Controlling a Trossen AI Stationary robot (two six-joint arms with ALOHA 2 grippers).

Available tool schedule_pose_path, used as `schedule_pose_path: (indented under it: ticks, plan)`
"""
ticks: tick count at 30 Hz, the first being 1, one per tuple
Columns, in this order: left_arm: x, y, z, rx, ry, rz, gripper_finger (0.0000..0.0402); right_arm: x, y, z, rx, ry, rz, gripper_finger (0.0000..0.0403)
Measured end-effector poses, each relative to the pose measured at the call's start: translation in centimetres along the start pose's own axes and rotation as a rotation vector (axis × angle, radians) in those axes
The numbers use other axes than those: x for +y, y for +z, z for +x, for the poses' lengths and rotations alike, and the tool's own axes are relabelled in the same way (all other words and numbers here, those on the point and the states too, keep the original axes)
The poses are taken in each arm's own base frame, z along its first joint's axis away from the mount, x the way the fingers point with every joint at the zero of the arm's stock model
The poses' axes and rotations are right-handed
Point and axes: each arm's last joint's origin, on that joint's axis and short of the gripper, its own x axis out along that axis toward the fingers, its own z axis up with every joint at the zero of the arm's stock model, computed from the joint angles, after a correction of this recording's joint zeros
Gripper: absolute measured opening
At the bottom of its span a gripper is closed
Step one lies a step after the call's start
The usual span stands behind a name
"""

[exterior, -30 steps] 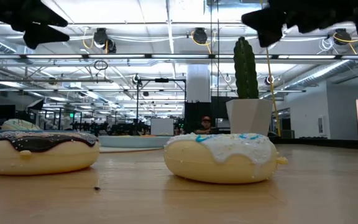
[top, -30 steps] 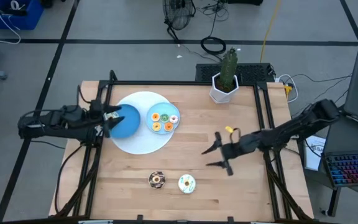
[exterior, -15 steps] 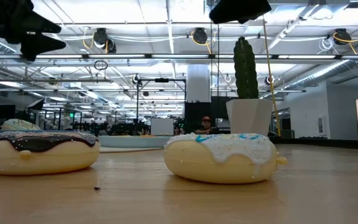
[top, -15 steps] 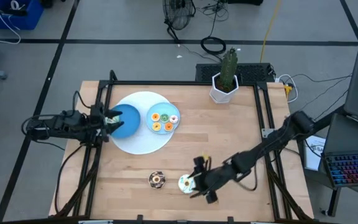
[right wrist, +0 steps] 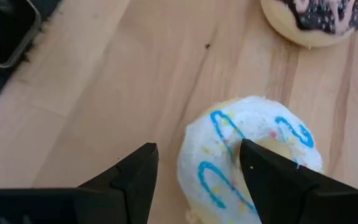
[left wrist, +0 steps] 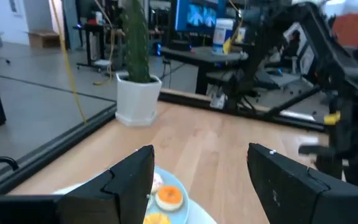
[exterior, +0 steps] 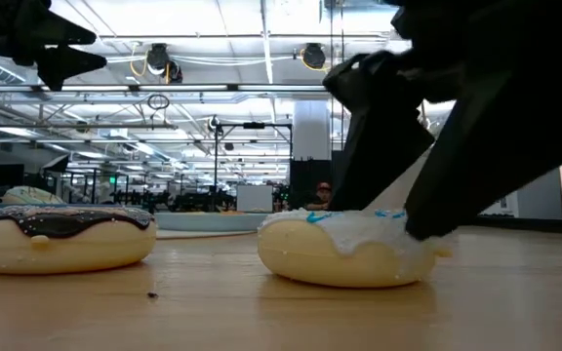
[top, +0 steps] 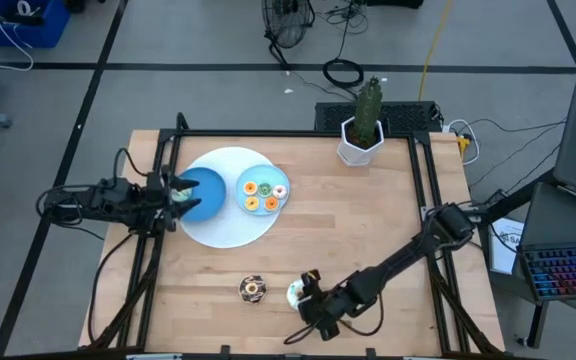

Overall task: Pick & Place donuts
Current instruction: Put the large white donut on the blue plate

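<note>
Donuts: two on table [top: 388, 215], five on plate [top: 264, 190].

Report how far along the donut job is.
Done: five donuts lie in the small blue dish. In hand: the right gripper is open astride the white-iced donut, one finger in its hole, not yet closed. Left: that one and the chocolate donut on the table. The left gripper waits open over the plate.

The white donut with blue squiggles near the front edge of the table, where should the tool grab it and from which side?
Take the white donut from above, across one side of its ring: one finger down in the centre hole, the other outside the rim. It lies flat on the wooden table, so the hole faces up. The right tool is open and already straddles it this way.
</note>
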Motion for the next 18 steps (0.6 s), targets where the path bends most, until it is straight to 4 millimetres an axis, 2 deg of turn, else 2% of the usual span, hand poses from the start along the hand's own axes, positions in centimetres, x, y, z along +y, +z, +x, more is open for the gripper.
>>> schedule_pose_path:
  ticks: [10,18]
  plan:
    - [0.0,0.0,0.0,-0.001,0.012,0.006,0.0258,-1.6,0.0,0.4,0.030,0.003,0.103,0.0212]
    - [0.0,0.0,0.0,0.000,0.012,0.006,0.0257,-1.6,-1.1,2.3,0.098,0.058,0.167,0.0212]
